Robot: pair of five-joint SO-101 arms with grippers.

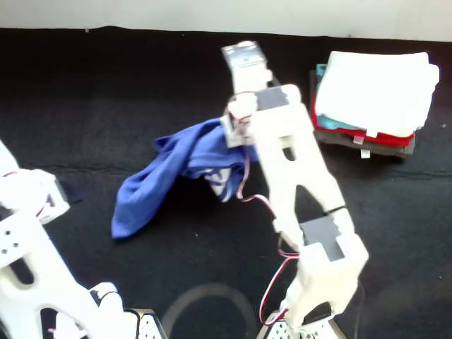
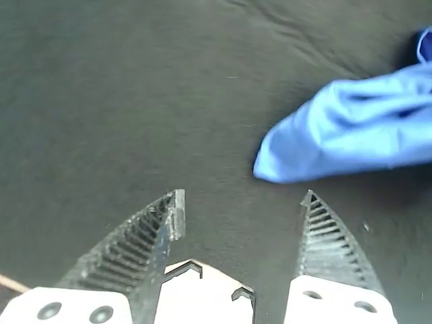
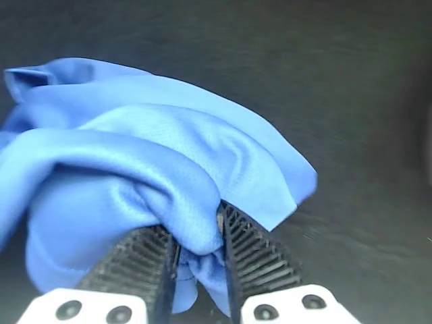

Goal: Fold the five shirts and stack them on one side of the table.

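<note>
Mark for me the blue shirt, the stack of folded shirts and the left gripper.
blue shirt (image 1: 152, 185): high view, middle of the crumpled cloth.
stack of folded shirts (image 1: 374, 88): high view, white shirt on top.
left gripper (image 2: 243, 196): left wrist view, midway between its open fingertips.

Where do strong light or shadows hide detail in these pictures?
High view: the white shirt on the stack is washed out by bright light, its folds hardly visible; the blue shirt throws no clear shadow on the black table. Right wrist view: the shirt's folds shine, and the table darkens toward one edge. Left wrist view: light is even, no glare.
</note>
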